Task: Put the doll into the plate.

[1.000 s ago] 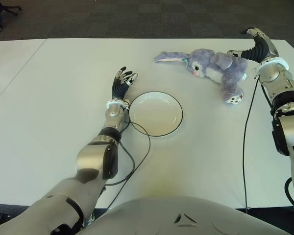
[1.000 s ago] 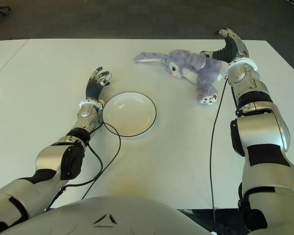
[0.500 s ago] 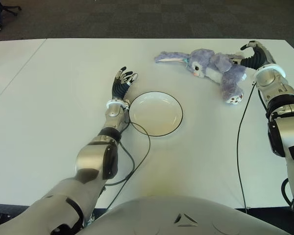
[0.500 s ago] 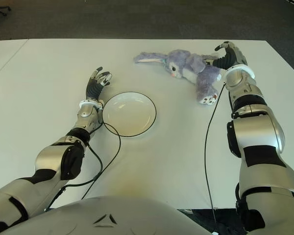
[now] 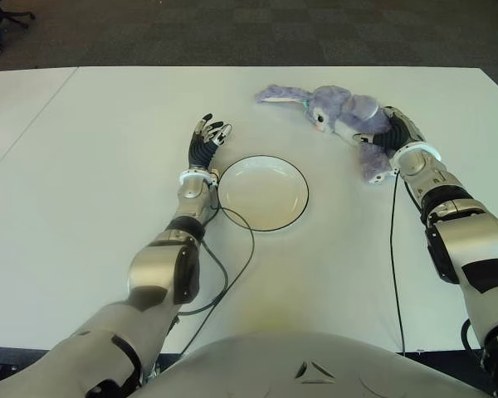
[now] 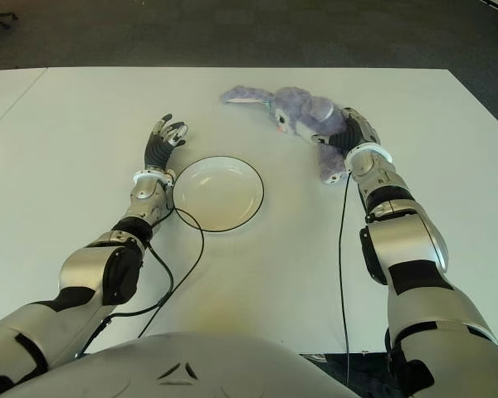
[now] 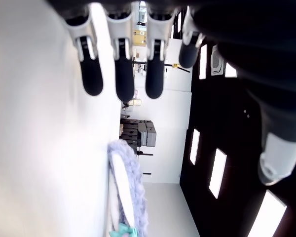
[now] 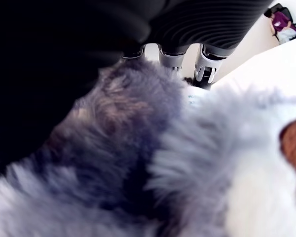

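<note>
- The left hand shows just left of the plate, fingers spread and relaxed, holding nothing.
- The white plate sits on the white table with nothing in it.
- The purple bunny doll lies on the table beyond and right of the plate, ear pointing left, well clear of the rim.
- The right hand is on the doll's body, fingers still open, not yet in a grip.
</note>
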Motion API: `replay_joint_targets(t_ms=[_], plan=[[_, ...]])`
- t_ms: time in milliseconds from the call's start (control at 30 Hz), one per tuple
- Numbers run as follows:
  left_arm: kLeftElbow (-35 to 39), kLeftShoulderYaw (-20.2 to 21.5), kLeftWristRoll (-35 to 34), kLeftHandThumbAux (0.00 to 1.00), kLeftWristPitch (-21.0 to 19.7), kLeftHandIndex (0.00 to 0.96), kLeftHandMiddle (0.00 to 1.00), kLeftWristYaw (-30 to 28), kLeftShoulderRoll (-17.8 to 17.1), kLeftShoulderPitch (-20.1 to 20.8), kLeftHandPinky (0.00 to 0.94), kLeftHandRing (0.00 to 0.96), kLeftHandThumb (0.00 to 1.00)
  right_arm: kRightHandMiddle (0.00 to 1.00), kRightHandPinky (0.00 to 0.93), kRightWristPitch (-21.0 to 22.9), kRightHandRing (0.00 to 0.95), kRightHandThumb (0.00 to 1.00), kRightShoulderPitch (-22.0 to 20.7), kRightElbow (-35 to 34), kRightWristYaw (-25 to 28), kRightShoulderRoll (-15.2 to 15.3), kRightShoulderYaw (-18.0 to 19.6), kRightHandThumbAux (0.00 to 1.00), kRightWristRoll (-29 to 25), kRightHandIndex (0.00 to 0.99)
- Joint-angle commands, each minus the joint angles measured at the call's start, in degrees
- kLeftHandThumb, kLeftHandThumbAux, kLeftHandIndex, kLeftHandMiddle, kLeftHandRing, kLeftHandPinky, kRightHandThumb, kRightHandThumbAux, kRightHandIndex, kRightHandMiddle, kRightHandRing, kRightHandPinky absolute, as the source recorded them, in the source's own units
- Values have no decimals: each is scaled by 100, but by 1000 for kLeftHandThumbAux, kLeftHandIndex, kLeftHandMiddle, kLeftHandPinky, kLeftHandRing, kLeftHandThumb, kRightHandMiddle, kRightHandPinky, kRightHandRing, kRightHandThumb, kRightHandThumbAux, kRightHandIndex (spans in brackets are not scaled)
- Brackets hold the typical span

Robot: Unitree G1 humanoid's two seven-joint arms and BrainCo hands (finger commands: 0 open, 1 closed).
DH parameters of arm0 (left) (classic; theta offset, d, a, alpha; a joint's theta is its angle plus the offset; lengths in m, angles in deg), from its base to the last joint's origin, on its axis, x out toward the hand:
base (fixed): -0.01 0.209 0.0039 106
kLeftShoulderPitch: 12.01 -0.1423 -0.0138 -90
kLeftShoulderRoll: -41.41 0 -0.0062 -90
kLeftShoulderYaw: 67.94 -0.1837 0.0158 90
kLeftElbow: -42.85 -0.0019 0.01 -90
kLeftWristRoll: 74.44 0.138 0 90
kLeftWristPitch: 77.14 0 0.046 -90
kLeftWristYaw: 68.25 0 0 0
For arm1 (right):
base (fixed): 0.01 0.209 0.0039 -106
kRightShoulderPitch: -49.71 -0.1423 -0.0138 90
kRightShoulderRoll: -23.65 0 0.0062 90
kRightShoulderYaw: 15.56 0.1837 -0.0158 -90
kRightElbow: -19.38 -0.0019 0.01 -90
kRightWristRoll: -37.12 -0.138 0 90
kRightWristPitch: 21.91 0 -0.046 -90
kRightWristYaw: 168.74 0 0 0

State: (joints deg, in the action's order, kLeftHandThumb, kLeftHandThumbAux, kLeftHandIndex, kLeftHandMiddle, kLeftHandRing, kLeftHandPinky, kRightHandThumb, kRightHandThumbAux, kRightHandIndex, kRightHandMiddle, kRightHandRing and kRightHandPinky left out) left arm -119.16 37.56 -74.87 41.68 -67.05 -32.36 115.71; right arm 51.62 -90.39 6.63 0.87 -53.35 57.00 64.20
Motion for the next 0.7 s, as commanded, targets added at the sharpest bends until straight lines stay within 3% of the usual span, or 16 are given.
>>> replay_joint_targets(t_ms=[33,700], plan=[[-502,36,-38,582,-584,137,251,49,152,-726,274,271,0,0,0,-200,0,141,322,66,362,-427,-263,569,255,31],[-497,-73,31,555,-526,134,257,148,203,-714,270,275,0,0,30,-1046,0,168,546,-52,384,-516,-596,495,321,0]])
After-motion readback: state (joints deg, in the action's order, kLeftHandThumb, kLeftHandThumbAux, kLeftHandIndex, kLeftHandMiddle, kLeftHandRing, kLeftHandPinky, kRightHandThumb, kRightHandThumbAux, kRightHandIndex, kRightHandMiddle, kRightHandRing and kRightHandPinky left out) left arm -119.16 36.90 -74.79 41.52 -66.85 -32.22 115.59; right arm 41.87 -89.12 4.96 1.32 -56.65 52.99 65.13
